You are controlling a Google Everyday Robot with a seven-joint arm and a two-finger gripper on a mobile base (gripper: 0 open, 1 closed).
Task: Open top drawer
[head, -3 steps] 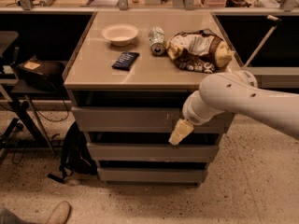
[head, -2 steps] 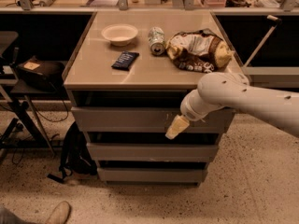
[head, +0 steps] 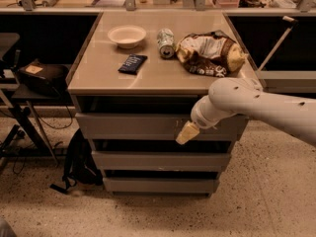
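Note:
The top drawer (head: 128, 126) is the wide grey front just under the tan counter top (head: 98, 78), with small white scratches right of centre. It sits flush with the cabinet, a dark gap above it. Two narrower grey drawer fronts lie below it, the middle one (head: 158, 160) and the bottom one (head: 158, 184). My gripper (head: 186, 133), cream-tipped on a white arm (head: 256, 102) coming in from the right, is at the drawer front, right of centre, by the scratches and near its lower edge.
On the counter are a white bowl (head: 127, 35), a can on its side (head: 166, 36), a crumpled chip bag (head: 210, 53) and a dark blue packet (head: 133, 63). A black bag (head: 79, 162) lies on the floor at the left. A dark stand (head: 39, 78) is further left.
My gripper has moved slightly down and to the left, closer to the top drawer's front. The drawers and the things on the counter have not moved.

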